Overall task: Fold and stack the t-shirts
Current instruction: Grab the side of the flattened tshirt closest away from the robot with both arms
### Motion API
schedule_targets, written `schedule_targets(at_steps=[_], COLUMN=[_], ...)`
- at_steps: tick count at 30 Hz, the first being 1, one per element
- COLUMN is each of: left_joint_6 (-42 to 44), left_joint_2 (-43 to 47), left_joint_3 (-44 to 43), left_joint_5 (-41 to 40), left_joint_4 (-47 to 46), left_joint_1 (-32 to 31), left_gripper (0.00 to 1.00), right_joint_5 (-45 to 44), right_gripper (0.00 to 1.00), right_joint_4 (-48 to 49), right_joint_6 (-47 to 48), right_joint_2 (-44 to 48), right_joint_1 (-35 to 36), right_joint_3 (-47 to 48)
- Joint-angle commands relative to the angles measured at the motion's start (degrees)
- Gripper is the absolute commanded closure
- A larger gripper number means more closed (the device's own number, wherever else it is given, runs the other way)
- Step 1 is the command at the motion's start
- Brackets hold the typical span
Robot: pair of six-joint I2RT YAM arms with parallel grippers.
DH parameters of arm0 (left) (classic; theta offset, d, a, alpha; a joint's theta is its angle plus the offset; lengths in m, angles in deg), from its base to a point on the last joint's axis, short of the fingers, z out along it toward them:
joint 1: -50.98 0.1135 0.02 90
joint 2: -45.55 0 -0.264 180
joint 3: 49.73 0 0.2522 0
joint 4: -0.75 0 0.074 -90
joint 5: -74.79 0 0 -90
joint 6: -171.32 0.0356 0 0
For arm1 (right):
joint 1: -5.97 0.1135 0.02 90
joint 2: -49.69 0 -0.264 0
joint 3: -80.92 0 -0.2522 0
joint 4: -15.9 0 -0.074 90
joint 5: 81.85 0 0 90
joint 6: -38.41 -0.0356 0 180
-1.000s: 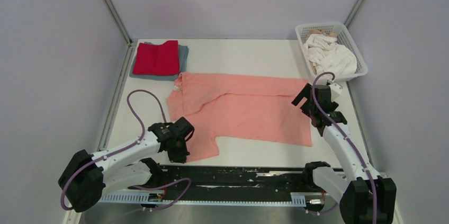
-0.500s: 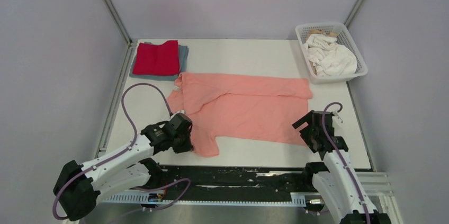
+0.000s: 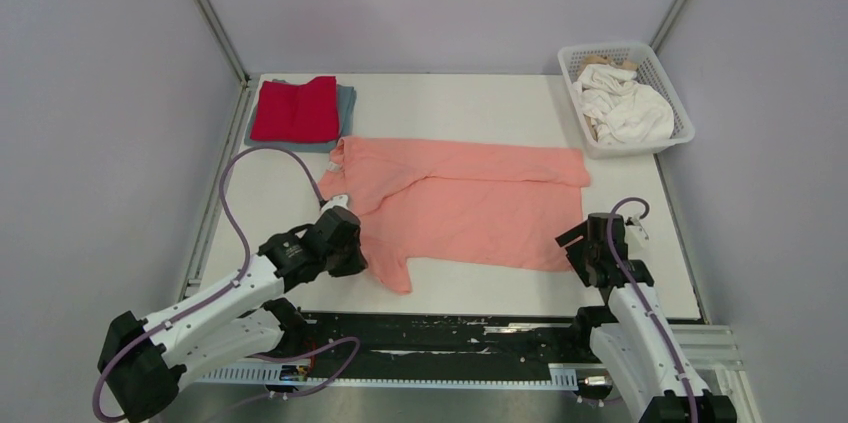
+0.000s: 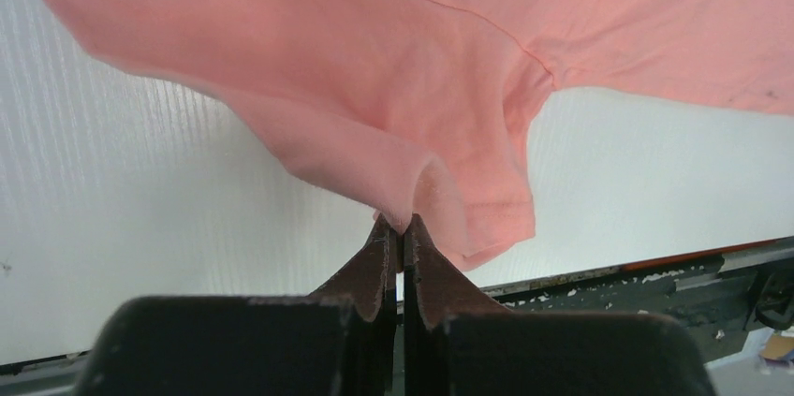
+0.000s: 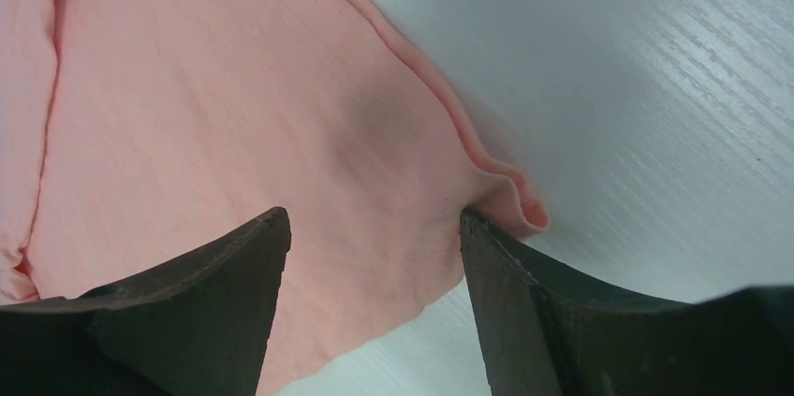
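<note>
While left gripper [image 4: 403, 226] pinches the salmon shirt's [image 3: 470, 203] seven-o'clock sleeve for folding, right gripper [image 5: 373, 223] gapes astride its four-o'clock corner.

Far strip: bare desk [image 3: 455, 103] lay open between the two back corners.
Back-left corner: taken by the folded red t-shirt [image 3: 296, 108] lying on the grey-blue t-shirt [image 3: 347, 103], a low stack.
Back-right corner: blocked by the mesh basket [image 3: 640, 148] with its raised rim, white t-shirts [image 3: 625, 108] heaped inside.
Middle: covered by the salmon t-shirt [image 3: 470, 208], flat and low.
Near-left: left fingers [image 4: 379, 270], pressed together on a sleeve fold, held it off the desk; bare desk lay to their left.
Near-right: right fingers [image 5: 215, 293] stood apart over the shirt's corner hem; a bare strip ran to their right.
Sides: walls [image 3: 100, 143] closed in left, right and rear.
</note>
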Motion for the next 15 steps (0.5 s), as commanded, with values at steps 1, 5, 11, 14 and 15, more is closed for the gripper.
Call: schedule_targets(at_steps=[1, 5, 11, 14, 15], left_joint_6=[0.9, 1.0, 2.7, 3.3, 3.6], left_joint_2=[-0.5, -0.5, 0.0, 1.0, 1.5], left_joint_3=[-2.6, -2.7, -1.2, 0.3, 0.4], left_joint_5=[-2.7, -3.2, -2.8, -2.4, -2.5], left_joint_4=[-0.9, -1.5, -4.1, -6.5, -6.5], left_joint_1=[-0.2, -0.2, -0.2, -0.2, -0.2], left_gripper=[1.0, 1.0, 1.0, 1.0, 1.0], right_joint_5=[-0.4, -2.4, -1.1, 1.9, 2.0], right_gripper=[0.3, 0.25, 0.21, 0.21, 0.22], right_joint_4=[0.9, -2.1, -10.9, -11.6, -12.4], right_joint_6=[1.0, 3.5, 4.5, 3.4, 3.0], right_joint_2=[-1.1, -2.2, -4.8, -6.0, -6.5], right_joint_1=[-0.1, -0.1, -0.1, -0.1, -0.1], right_joint_3=[-0.3, 3.7, 10.3, 10.4, 10.5])
